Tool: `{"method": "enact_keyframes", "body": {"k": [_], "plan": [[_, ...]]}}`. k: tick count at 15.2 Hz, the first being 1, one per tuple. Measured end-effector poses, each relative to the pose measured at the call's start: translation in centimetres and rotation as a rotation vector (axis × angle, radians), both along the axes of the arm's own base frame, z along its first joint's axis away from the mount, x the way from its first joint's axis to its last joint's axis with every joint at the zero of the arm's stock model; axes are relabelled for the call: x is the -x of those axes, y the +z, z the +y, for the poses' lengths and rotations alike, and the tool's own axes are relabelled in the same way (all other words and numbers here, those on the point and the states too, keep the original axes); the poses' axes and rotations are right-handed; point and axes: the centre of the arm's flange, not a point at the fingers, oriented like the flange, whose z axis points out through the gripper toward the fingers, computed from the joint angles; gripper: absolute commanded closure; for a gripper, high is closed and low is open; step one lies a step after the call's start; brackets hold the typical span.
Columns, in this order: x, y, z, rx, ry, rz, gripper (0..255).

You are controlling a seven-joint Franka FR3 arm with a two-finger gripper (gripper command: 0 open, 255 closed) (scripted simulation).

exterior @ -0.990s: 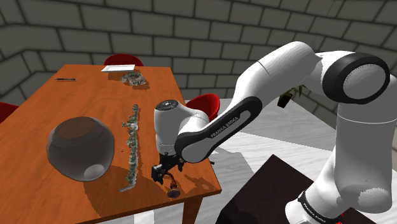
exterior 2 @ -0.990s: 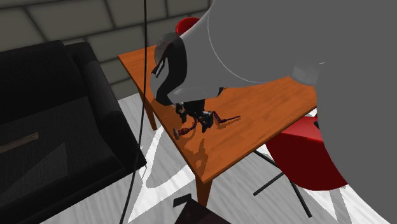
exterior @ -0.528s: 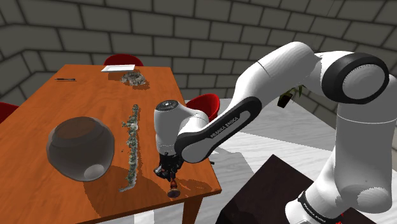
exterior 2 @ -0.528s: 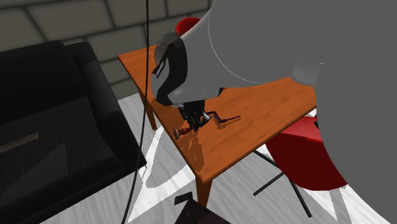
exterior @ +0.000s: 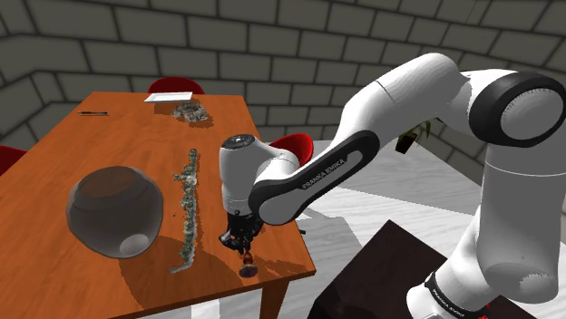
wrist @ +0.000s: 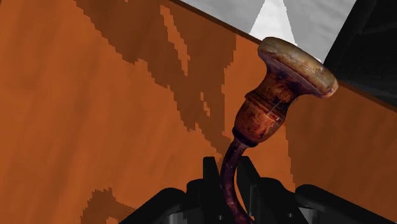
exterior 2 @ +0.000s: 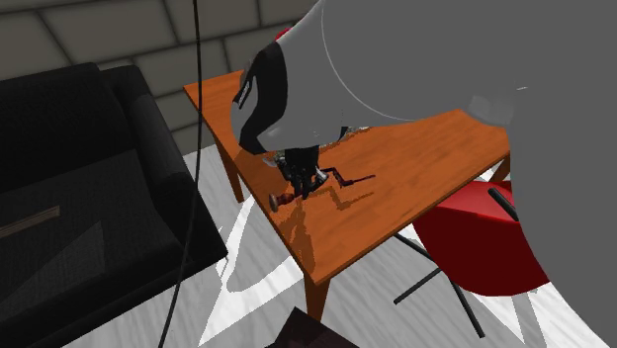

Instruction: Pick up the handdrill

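Tool: hand drill (wrist: 280,83) with a dark metal shaft and a round brown wooden knob, caught between the fingers, the knob jutting beyond the fingertips.
Grip: black two-finger hand (wrist: 230,165) clamped on the shaft.
Support: orange wooden table (wrist: 95,127) beneath the hand, its edge just past the knob.

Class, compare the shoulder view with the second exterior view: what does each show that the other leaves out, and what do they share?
Shoulder view: a round see-through bowl, a long greenish strand and a white sheet on the orange table. Second exterior view: a black sofa beside the table. Shared: the table, the hand drill and the gripper shut on it.
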Motion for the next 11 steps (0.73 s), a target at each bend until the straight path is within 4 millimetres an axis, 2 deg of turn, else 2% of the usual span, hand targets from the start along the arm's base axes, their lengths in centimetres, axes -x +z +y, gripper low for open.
{"method": "enact_keyframes", "body": {"k": [11], "plan": [[0.0, 5.6, 0.0, 0.0, 0.0, 0.0, 255]]}}
